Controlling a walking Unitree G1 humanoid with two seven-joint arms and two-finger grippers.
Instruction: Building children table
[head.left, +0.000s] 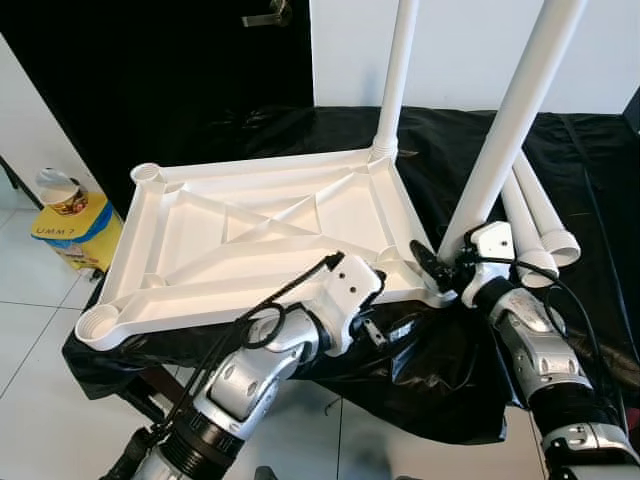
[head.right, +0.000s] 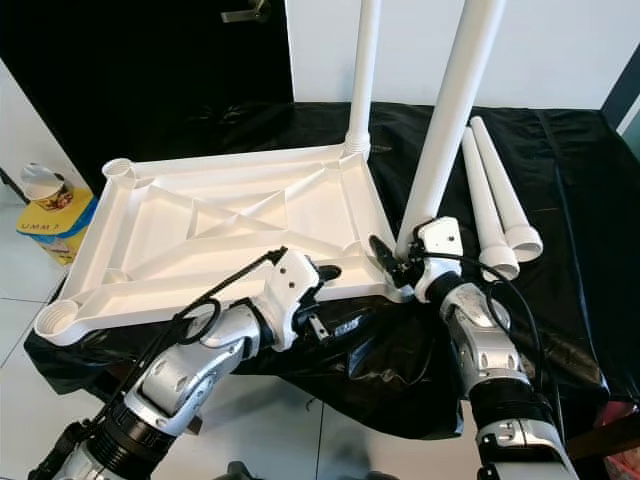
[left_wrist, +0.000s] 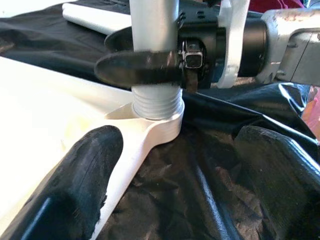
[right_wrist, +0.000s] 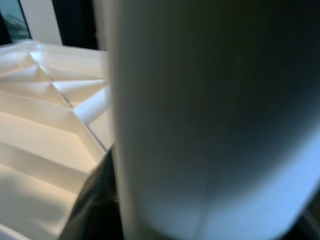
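Tabletop: white plastic table top (head.left: 250, 235) is lying upside down, ribbed underside facing up, on a surface draped in black cloth (head.left: 600, 190).
Right gripper: right gripper (head.left: 440, 262) is pinching the lower end of a white leg (head.left: 505, 130); its black fingers (left_wrist: 137, 67) are wrapping the tube just above the threads.
Gripped leg: it is standing upright, slightly tilted, with its threaded end sitting in the corner socket (left_wrist: 157, 122) directly below the right gripper, threads partly showing above the socket rim.
Left gripper: left gripper (left_wrist: 175, 175) is hovering with fingers spread at the near edge of the table top, one finger over the white edge, the other over the cloth, holding nothing.
Socket position: it is lying just ahead of the left gripper, between the lines of its two fingers.
Fitted leg: a second leg (head.left: 395, 80) is standing upright in the far corner socket, well beyond both grippers.
Spare legs: two loose legs (head.left: 540, 225) are lying side by side on the cloth, just beyond the right gripper on its outer side.
Open sockets: two corners (head.left: 147, 175) at the far left of the left gripper are carrying no legs.
Floor item: a yellow box (head.left: 75, 230) is sitting on the tiled floor beside the draped surface.
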